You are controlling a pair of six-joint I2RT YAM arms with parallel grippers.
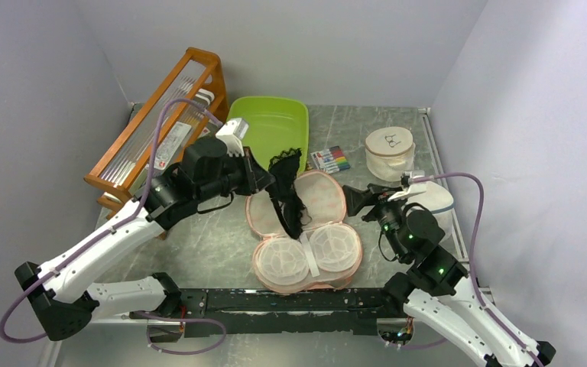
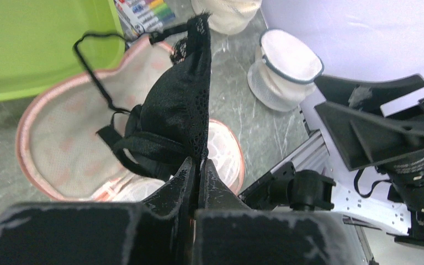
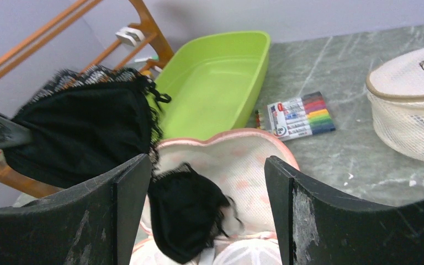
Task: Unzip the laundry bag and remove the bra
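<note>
the laundry bag [image 1: 329,200] lies unzipped and spread flat. its cream printed half with pink edging is folded back beyond the two white mesh cups. the bra [image 1: 289,200] is black and lacy with thin straps, and it hangs limp over the bag's printed half. one cup is lifted clear, and the lower end trails down onto the bag near its fold. the left gripper [image 1: 266,180] is at the bag's left side, raised above it. it is clenched on the bra's lace edge, fingers pressed together with the fabric between them. the right gripper [image 1: 354,200] hovers just right of the bag with its jaws spread wide, grasping nothing.
</note>
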